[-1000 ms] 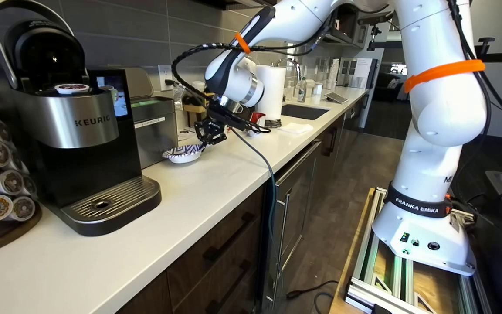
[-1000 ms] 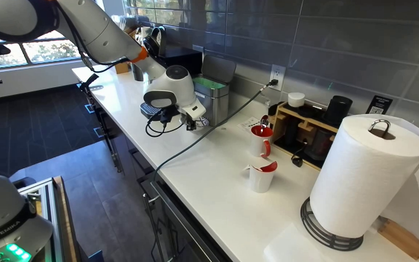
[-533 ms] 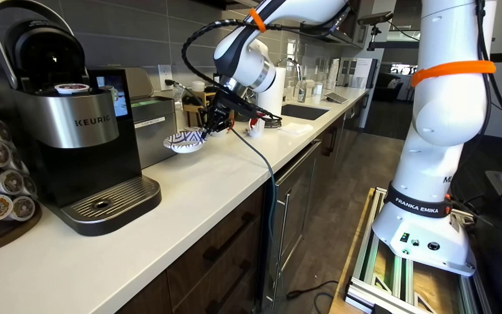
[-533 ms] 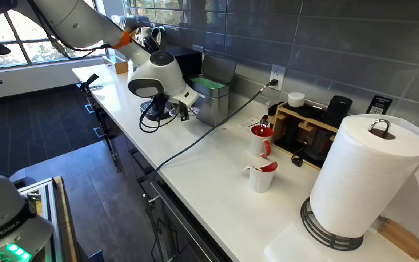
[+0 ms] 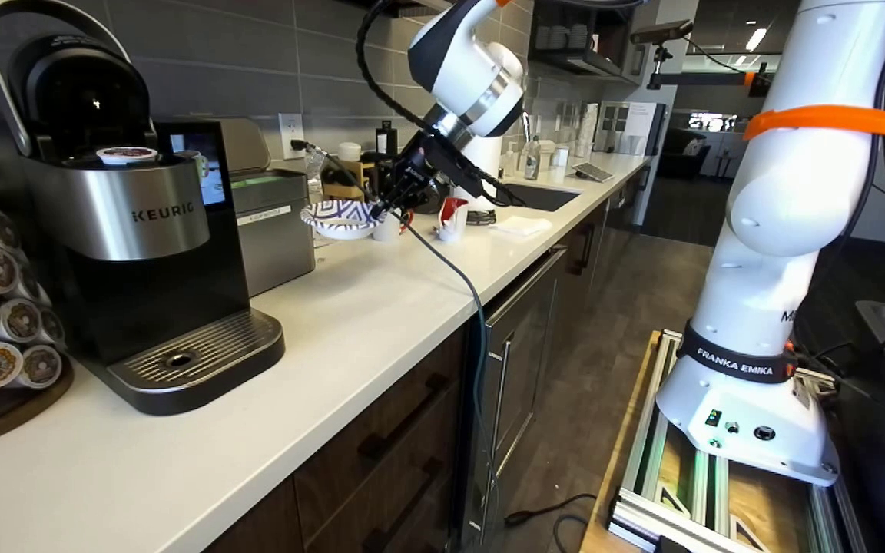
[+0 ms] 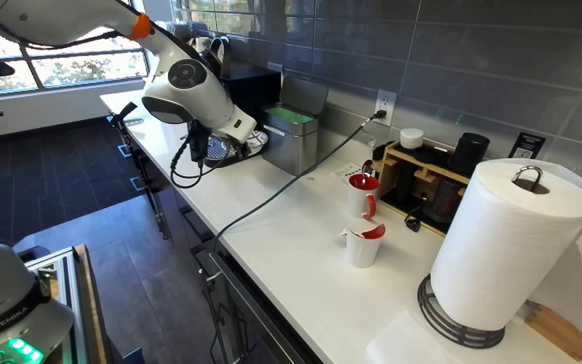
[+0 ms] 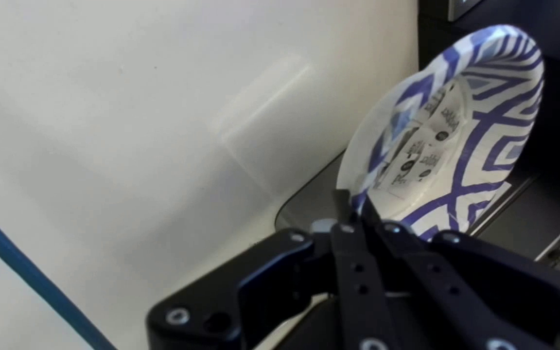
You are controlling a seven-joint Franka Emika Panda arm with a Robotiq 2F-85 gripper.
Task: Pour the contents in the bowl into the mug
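The white bowl with blue patterning [image 5: 339, 220] hangs above the counter, clear of it. My gripper [image 7: 355, 200] is shut on its rim, and the wrist view shows the bowl [image 7: 491, 141] tilted. Small paper packets [image 7: 413, 155] with dark print lie inside it. Beside the grey bin, the arm partly hides the bowl [image 6: 256, 143] in an exterior view. Two white mugs with red insides stand on the counter: a mug [image 6: 357, 203] with a red handle and something metallic in it, and another mug [image 6: 361, 251] nearer that camera. Which one the task means, I cannot tell.
A coffee machine [image 5: 108, 211] and a grey lidded bin [image 6: 291, 149] stand along the wall side. A cable [image 6: 271, 197] stretches across the counter between bowl and mugs. Beyond the mugs are a wooden organizer [image 6: 425, 169] and a paper-towel roll [image 6: 513, 247].
The gripper has lifted the bowl off the counter, higher in each frame. In an exterior view the arm has also moved slightly to the right. Both mugs have stayed put.
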